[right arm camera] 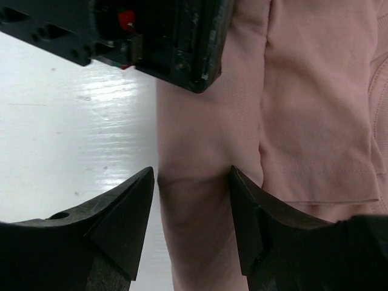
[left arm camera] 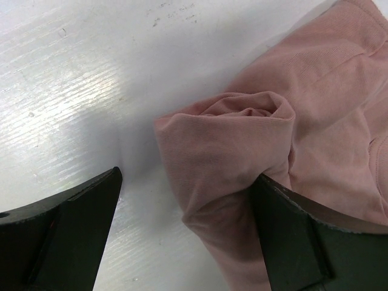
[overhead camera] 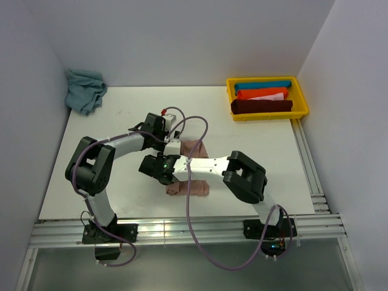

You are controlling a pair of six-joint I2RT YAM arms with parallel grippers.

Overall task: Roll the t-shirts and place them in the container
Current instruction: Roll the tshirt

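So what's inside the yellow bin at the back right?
Four cloth rolls side by side: teal roll, orange roll, pink roll, maroon roll. They cover the floor of the yellow bin, so anything underneath is hidden.

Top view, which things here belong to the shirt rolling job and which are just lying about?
Job: pink t-shirt, left end effector, right end effector, four rolled shirts, yellow bin holding them.
Lying about: crumpled blue cloth in the far left corner; possibly another shirt, cannot tell.
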